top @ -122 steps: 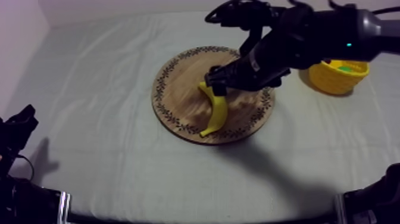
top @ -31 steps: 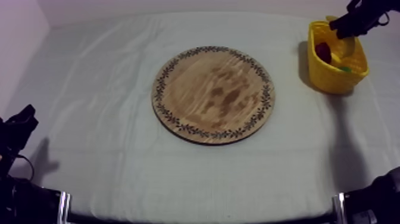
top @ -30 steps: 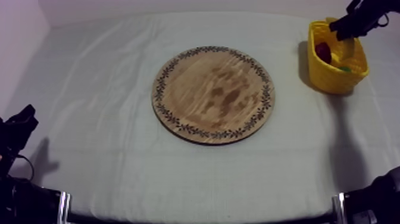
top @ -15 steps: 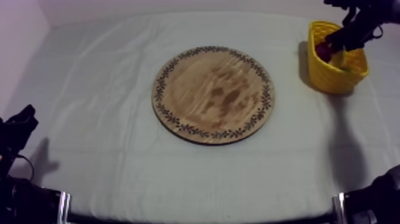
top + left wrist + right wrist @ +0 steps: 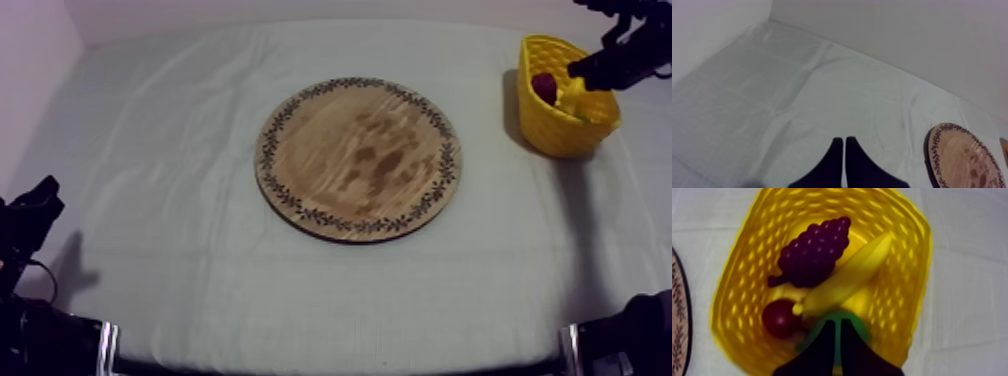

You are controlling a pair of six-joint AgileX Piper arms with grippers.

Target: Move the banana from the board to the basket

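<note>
Banana [image 5: 847,275]: lies aslant in the yellow basket [image 5: 737,283] at the table's [image 5: 200,260] far right corner, beside grapes [image 5: 814,253] and small red fruit [image 5: 779,318], under right gripper [image 5: 838,324], fingers together on nothing; left gripper [image 5: 844,142] near the left edge, fingers likewise together.

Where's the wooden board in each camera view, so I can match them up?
Top view: wooden board mid-table, apart from the yellow basket.
Left wrist view: on the cloth beyond my shut left tool.
Right wrist view: its patterned rim beside the basket.
Shared landmark: that patterned rim.
</note>
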